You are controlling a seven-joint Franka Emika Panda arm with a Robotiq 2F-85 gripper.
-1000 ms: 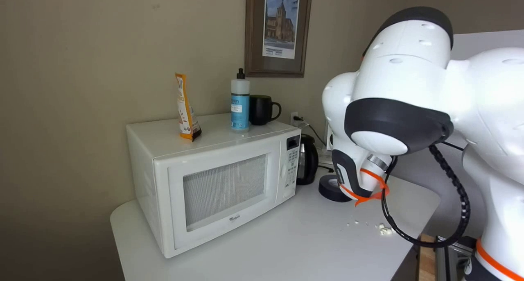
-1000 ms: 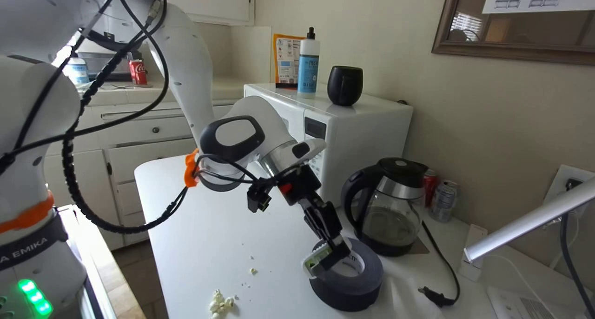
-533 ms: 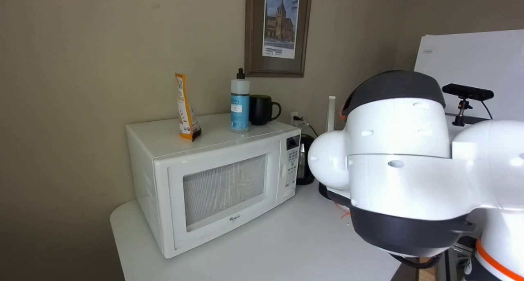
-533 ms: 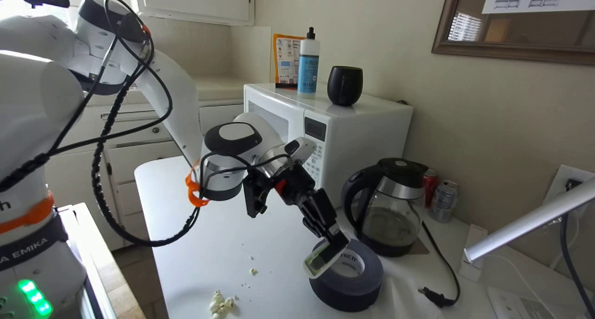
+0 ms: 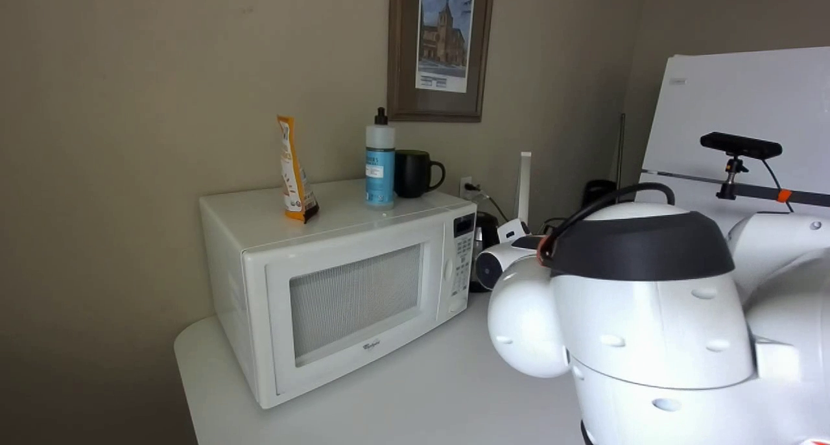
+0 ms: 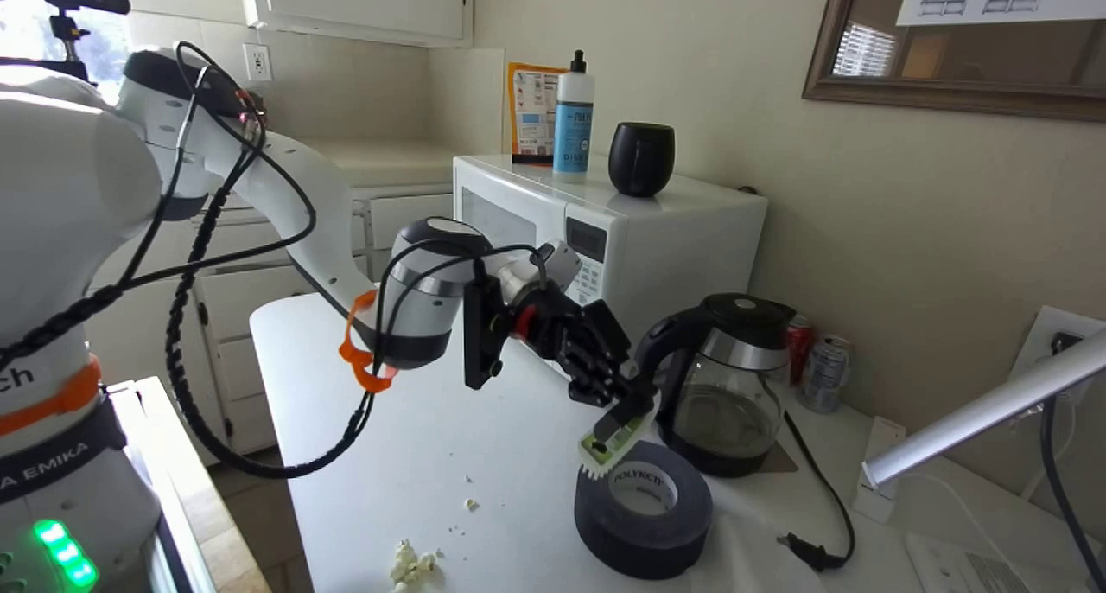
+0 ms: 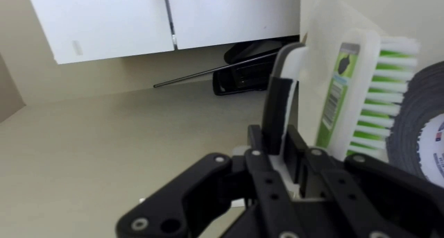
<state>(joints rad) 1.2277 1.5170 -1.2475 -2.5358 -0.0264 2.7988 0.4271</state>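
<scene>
My gripper [image 7: 275,139] is shut on the black and white handle of a scrub brush. The brush [image 7: 350,95] has a white body, a green label and white bristles, which face right in the wrist view. In an exterior view the gripper [image 6: 620,392] holds the brush [image 6: 612,446] just above the far left edge of a dark tape roll [image 6: 596,515]. The tape roll also shows at the right of the wrist view [image 7: 406,137]. A glass kettle [image 6: 726,416] stands close beyond the gripper. In an exterior view the arm [image 5: 648,322] hides gripper, brush and tape.
A white microwave [image 5: 356,309] bears an orange bag [image 5: 296,179], a blue bottle [image 5: 380,172] and a black mug [image 5: 410,172]. Two cans [image 6: 825,373] stand behind the kettle. Popcorn bits [image 6: 410,565] lie on the white table [image 6: 501,532]. A black plug [image 6: 816,554] lies right of the tape.
The gripper has risen and levelled out, lifting the brush slightly from its lower place over the tape roll. The upper arm has swung lower. The brush has stayed in the grip.
</scene>
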